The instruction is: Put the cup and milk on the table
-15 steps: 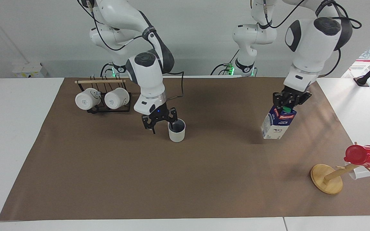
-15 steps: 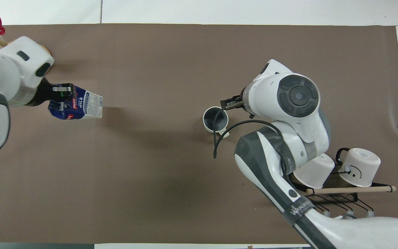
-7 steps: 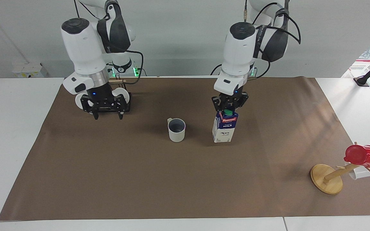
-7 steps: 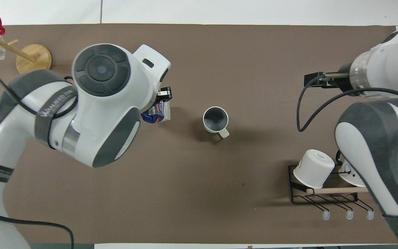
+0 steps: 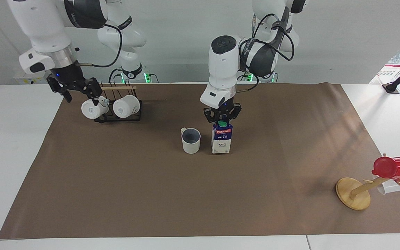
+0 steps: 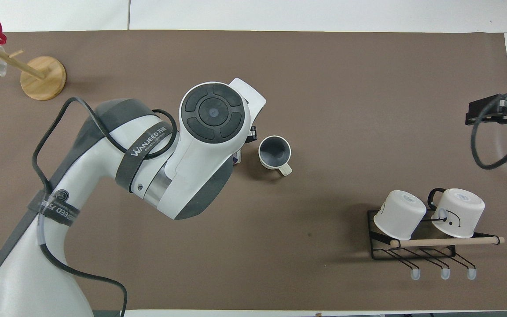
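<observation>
Milk (image 5: 221,139) shifted beside one cup (image 5: 190,140), left end effector (image 5: 222,119) gripping cap; right end effector (image 5: 76,91) spread wide.

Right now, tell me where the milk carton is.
In the facing view the milk is held upright just above the mat near the middle of the table, beside the cup, toward the left arm's end; the left gripper is at its cap.

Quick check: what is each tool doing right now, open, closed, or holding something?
Left tool: closed on the milk, which is held just above the table beside the cup.
Right tool: open, holding nothing, raised clear of the mug rack.
</observation>
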